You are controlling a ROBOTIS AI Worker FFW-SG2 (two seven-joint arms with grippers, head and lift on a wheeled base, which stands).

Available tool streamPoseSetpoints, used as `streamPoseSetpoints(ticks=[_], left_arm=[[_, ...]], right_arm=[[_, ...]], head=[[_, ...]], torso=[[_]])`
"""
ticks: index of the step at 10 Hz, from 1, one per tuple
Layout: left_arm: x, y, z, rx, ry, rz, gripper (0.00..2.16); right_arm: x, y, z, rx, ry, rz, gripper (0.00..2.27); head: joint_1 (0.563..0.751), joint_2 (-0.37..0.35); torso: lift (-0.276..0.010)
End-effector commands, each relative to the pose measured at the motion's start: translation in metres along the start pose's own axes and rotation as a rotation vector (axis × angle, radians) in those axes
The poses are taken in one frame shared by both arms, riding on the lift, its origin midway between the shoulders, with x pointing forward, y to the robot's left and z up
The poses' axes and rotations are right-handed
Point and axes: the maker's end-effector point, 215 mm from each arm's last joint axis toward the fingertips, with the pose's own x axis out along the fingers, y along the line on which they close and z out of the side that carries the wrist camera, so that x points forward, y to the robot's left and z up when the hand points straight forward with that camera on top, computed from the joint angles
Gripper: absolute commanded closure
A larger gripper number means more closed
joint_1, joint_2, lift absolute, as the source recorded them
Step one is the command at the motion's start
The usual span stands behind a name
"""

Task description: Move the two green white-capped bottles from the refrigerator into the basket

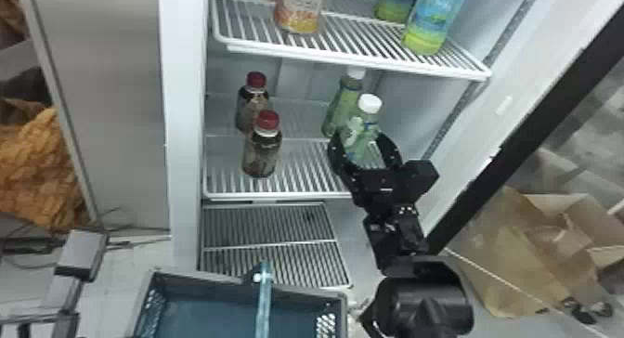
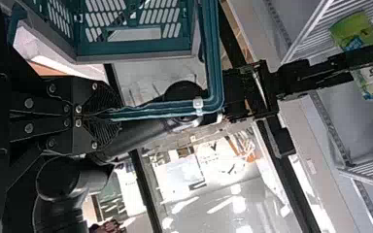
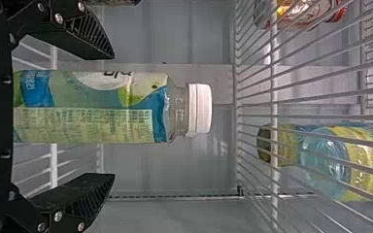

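Note:
Around the front green white-capped bottle [image 1: 356, 136], my right gripper [image 1: 363, 144] stands open on the refrigerator's middle shelf. The other green bottle [image 1: 343, 102] stands just behind it. In the right wrist view, the front bottle [image 3: 92, 107] lies between the spread fingers of the right gripper [image 3: 112, 116], with gaps on both sides. Below the shelves, in front of the refrigerator, is the basket [image 1: 204, 280], its teal handle [image 1: 263, 300] raised. My left gripper [image 2: 99, 112] is shut on that handle [image 2: 160, 108], and the basket [image 2: 136, 52] hangs from it in the left wrist view.
Two red-capped dark bottles [image 1: 262, 151] stand on the left of the same shelf. The upper wire shelf [image 1: 357, 37] holds an orange-labelled bottle [image 1: 299, 12] and blue-green bottles [image 1: 429, 23]. The open door's black edge [image 1: 524, 133] runs along the right, beside a brown paper bag [image 1: 506, 253].

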Motion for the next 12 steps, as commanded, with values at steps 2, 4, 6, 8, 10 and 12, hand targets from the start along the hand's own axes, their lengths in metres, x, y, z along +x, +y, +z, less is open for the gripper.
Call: streamPoseSetpoints(ticks=[2, 4, 6, 8, 10, 12], left_arm=[[0.000, -0.001, 0.000, 0.000, 0.000, -0.003, 1.16], [0.000, -0.001, 0.000, 0.000, 0.000, -0.005, 1.16], [0.000, -0.001, 0.000, -0.003, -0.001, -0.004, 1.16], [0.000, -0.001, -0.001, -0.004, -0.003, -0.006, 1.16], [-0.001, 0.000, -0.001, -0.007, -0.005, -0.004, 1.16], [-0.001, 0.000, 0.000, -0.007, -0.007, -0.005, 1.16]], right_arm=[[0.010, 0.002, -0.003, 0.005, 0.005, 0.004, 0.34], [0.014, 0.001, 0.001, 0.007, -0.002, 0.002, 0.60], [0.013, 0.007, 0.011, 0.013, -0.027, 0.011, 0.72], [0.010, 0.014, 0.023, 0.032, -0.055, 0.023, 0.72], [-0.002, 0.023, 0.034, 0.067, -0.074, 0.036, 0.72], [-0.016, 0.039, 0.043, 0.100, -0.057, 0.071, 0.72]], head=[[0.695, -0.350], [0.695, -0.350], [0.695, -0.350], [0.695, -0.350], [0.695, -0.350], [0.695, -0.350]], torso=[[-0.263], [-0.263], [-0.263], [-0.263], [-0.263], [-0.263]])
